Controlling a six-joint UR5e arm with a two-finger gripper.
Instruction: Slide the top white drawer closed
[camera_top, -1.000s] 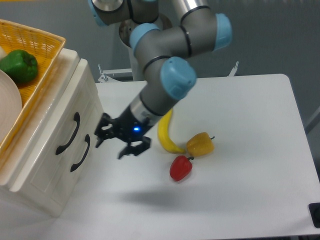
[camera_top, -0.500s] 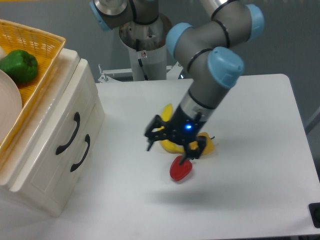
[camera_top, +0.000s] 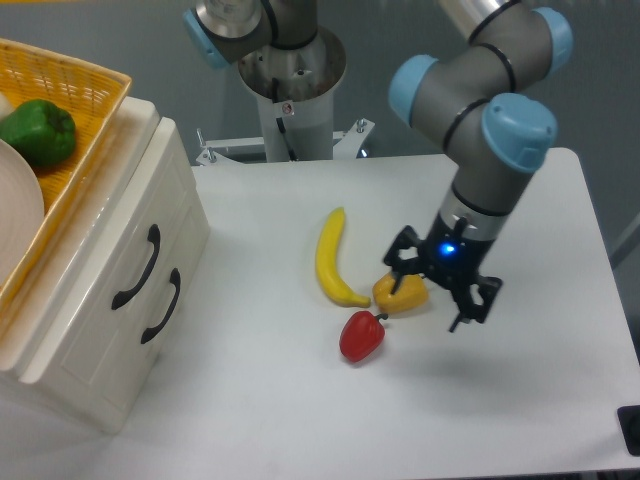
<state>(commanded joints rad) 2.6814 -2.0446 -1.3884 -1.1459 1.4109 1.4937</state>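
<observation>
Drawer status: the top white drawer (camera_top: 135, 262) sits flush, apparently closed; the gripper (camera_top: 440, 293), fingers spread and empty, hangs well apart.

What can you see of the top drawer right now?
The top drawer is glossy cream-white, plastic by the look, in a small chest at the table's left edge. Its front sits flush with the chest, so it looks closed. One curved black handle runs along the front. A second, matching drawer front lies beside it. Nothing touches it; the end effector is far off.
</observation>
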